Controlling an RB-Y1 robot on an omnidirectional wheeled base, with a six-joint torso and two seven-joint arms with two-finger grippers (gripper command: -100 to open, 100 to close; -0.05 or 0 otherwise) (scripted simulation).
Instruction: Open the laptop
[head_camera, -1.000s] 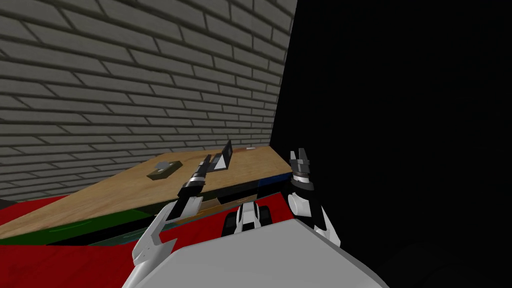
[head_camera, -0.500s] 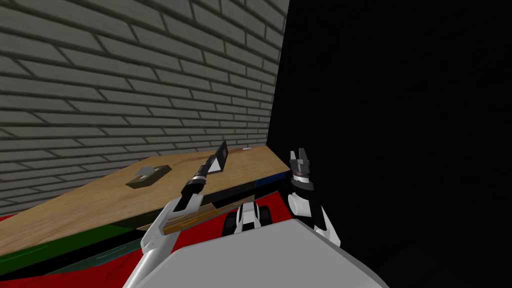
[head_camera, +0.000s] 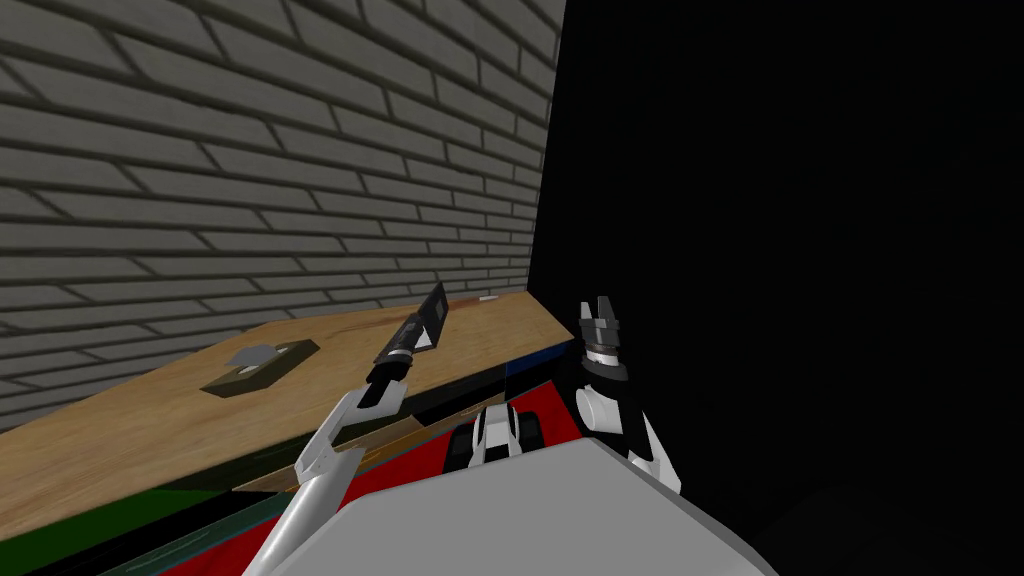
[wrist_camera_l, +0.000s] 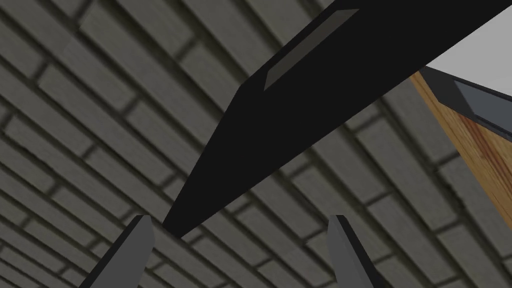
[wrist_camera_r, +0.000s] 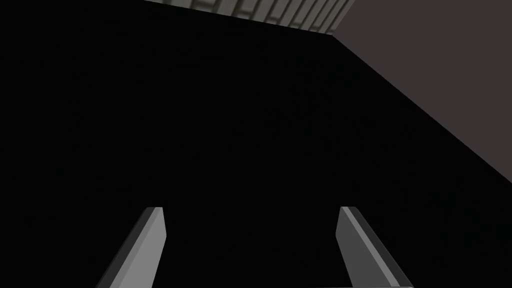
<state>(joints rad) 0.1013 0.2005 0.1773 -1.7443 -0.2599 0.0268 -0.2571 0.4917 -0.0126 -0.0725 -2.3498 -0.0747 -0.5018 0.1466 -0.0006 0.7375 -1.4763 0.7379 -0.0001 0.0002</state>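
Left gripper (wrist_camera_l: 240, 219) at the laptop (head_camera: 436, 308), lid partly raised.
Laptop sat far right on the wooden tabletop (head_camera: 150, 425) by the brick wall. Left fingers (wrist_camera_l: 137, 245) were apart around the dark lid's corner. Right gripper (head_camera: 600, 312) was raised, fingers apart.

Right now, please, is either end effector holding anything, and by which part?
Nothing is held. Left end effector: open, corner of the laptop between its fingers. Right end effector: open.

A grey brick wall (head_camera: 250, 150) rose behind a wooden table (head_camera: 150, 430). Red floor (head_camera: 425, 458) lay beneath, and a black area (head_camera: 800, 250) spread beyond the wall's edge.
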